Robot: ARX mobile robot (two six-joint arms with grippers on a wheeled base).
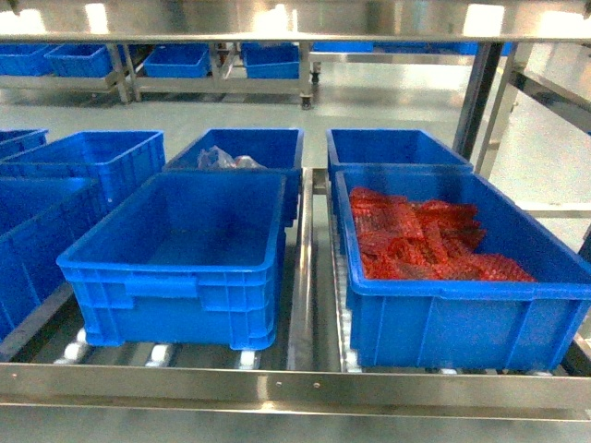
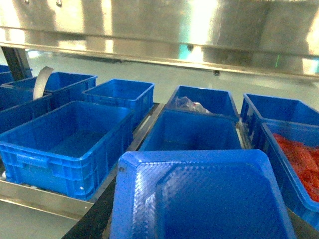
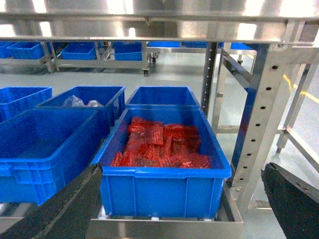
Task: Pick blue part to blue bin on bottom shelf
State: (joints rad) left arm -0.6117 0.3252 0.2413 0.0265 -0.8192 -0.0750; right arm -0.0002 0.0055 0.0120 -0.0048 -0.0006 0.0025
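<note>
Risk: blue part (image 2: 199,199) landing in crate of red packets (image 1: 443,268) rather than empty blue bin (image 1: 175,249) on bottom shelf (image 1: 295,383), with both crates alike and side by side. Fills foreground of left wrist view, short of bin, lower edge cut off. Left gripper mostly hidden behind it; hold impossible to tell. Right gripper (image 3: 182,199) spread wide, holding nothing. Neither arm visible from head view.

Blue bin (image 1: 175,254) and red-packet crate (image 1: 462,314) sit on bottom shelf (image 1: 295,386).
</note>
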